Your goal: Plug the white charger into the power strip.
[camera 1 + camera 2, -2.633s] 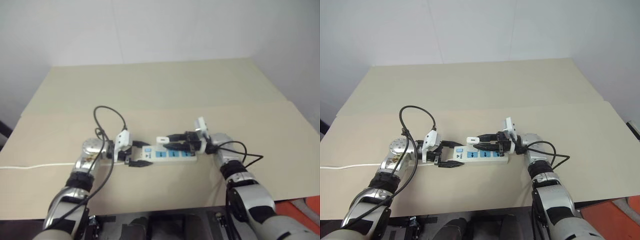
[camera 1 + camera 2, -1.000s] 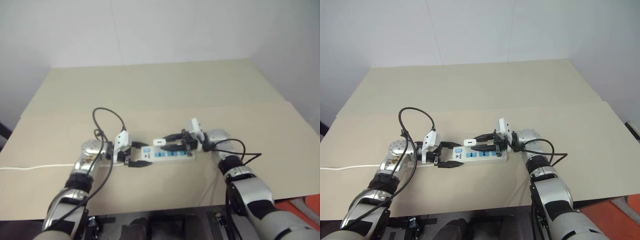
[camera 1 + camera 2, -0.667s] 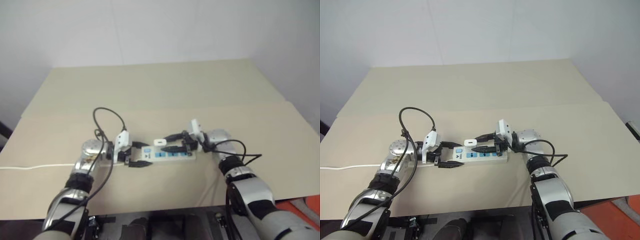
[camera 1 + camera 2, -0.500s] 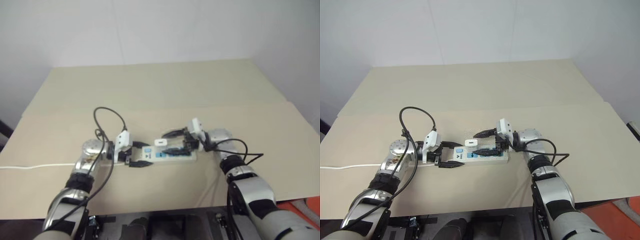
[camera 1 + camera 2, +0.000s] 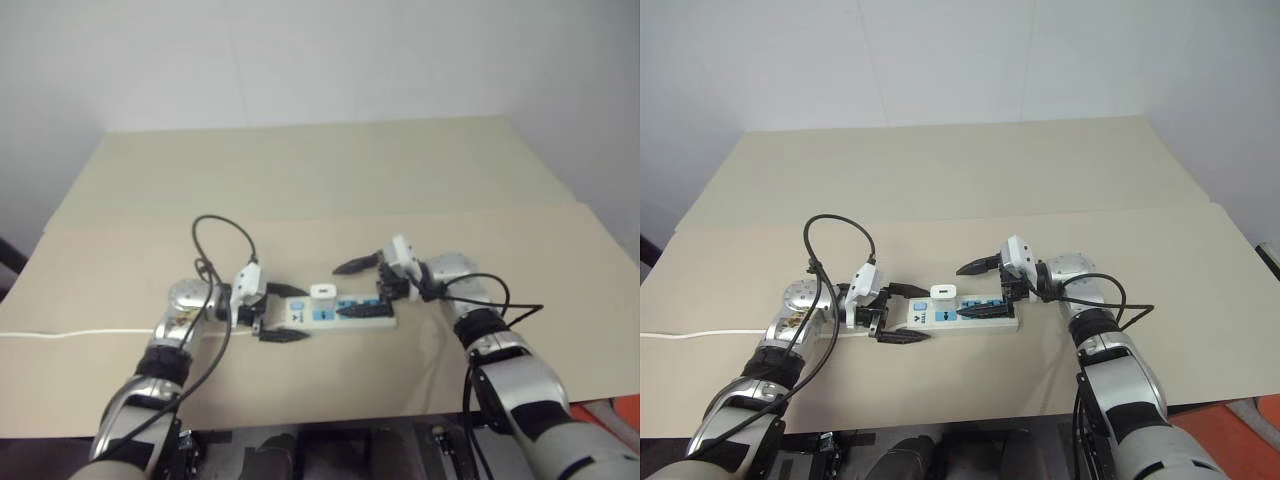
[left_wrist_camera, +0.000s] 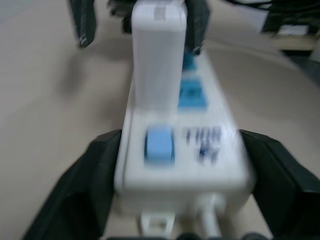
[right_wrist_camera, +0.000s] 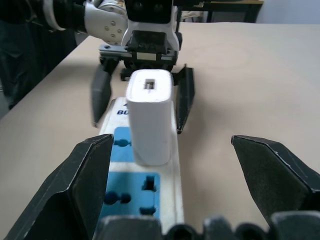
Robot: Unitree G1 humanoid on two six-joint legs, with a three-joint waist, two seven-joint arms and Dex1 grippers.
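The white power strip point(image 5: 975, 314) lies on the table between my two arms. The white charger point(image 5: 942, 292) stands upright in its socket nearest the blue switch point(image 6: 159, 145). My left gripper point(image 5: 920, 314) is open, its black fingers point(image 6: 75, 185) on either side of the strip's switch end, apart from it. My right gripper point(image 5: 962, 291) is open too, over the strip's other end, one finger above the sockets and one beside them; nothing is held. In the right wrist view the charger point(image 7: 149, 115) sits clear between the fingers point(image 7: 80, 185).
The strip's thin white cord point(image 5: 60, 333) runs off to the table's left edge. Black cables point(image 5: 835, 235) loop above my left wrist and beside my right forearm. Beige tabletop point(image 5: 330, 180) stretches away behind the strip. A red object point(image 5: 1240, 425) lies below the front right corner.
Both grippers have opened. The right one let go of the charger and drew back a little to the right; the charger stays standing in the strip. The left released the strip's end.
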